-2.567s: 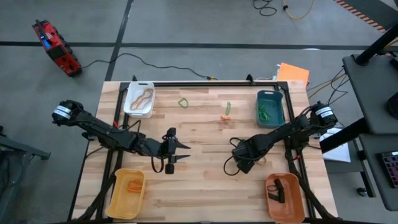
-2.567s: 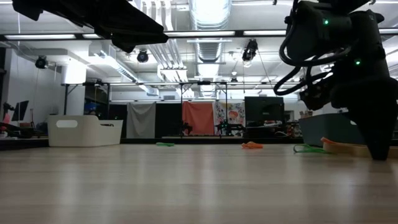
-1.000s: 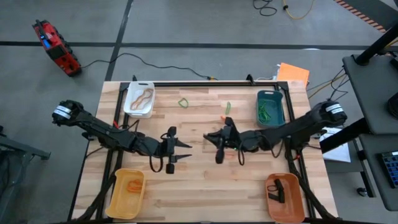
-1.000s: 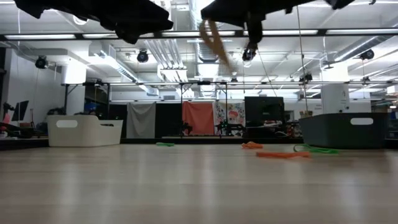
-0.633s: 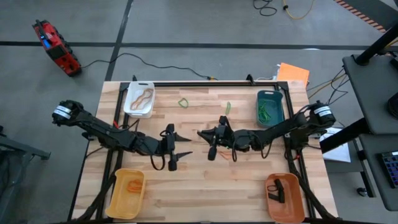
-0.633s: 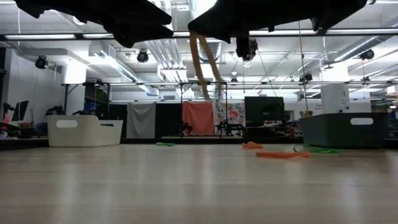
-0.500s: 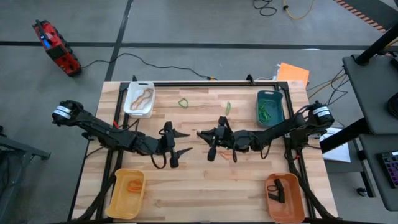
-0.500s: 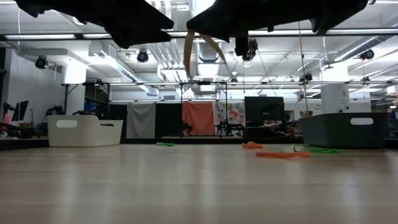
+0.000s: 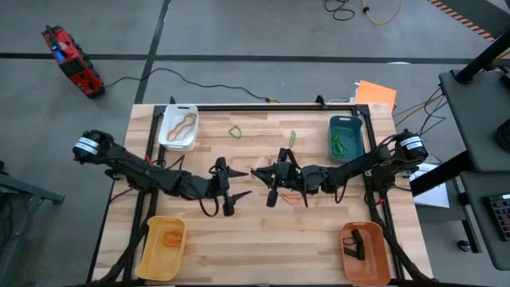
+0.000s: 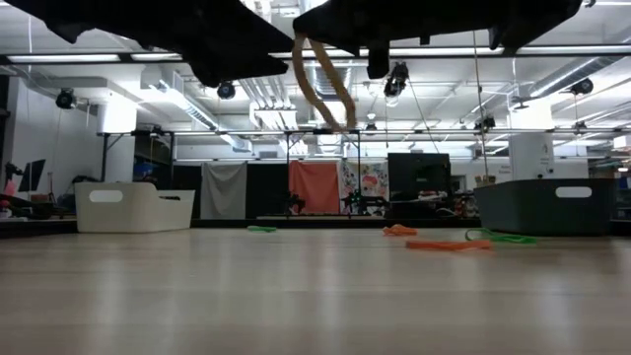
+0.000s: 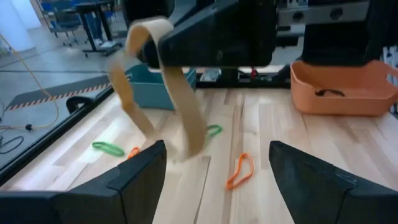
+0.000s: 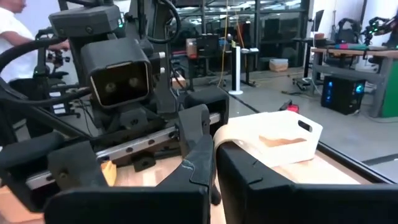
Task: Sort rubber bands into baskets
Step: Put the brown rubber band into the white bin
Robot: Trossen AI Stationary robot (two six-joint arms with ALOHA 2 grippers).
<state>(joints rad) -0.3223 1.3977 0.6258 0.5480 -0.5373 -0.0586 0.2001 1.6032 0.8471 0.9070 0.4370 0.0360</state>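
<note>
A tan rubber band [image 11: 186, 115] hangs as a loop from my right gripper [image 9: 256, 173], which is shut on it above the table's middle. My left gripper [image 9: 237, 183] faces it from the table's left, open. Its fingers [image 11: 137, 180] stand either side of the band, short of it. The white basket [image 9: 178, 127] holds tan bands. The teal basket [image 9: 347, 137] holds green ones. The yellow basket [image 9: 162, 245] holds an orange band, the orange basket [image 9: 365, 252] a black one. Loose green bands [image 9: 235, 131] and orange bands [image 9: 288, 151] lie on the table. My right gripper pinches the tan band's upper part [image 11: 154, 55] between its two shut fingertips [image 12: 205, 168]. The fingers come level from the table's right. The band hangs below them as an open loop [image 10: 320, 84], slack and clear of the table.
Another green band [image 9: 292, 138] lies left of the teal basket, and an orange one [image 9: 296, 198] under my right arm. A black frame rail [image 9: 271, 106] runs along the far edge. A person [image 12: 12, 31] shows beyond the table.
My right gripper has carried the tan band toward the table's left, up to my left gripper, and the band has swung below it. My left gripper has turned a little and spread its fingers wider.
</note>
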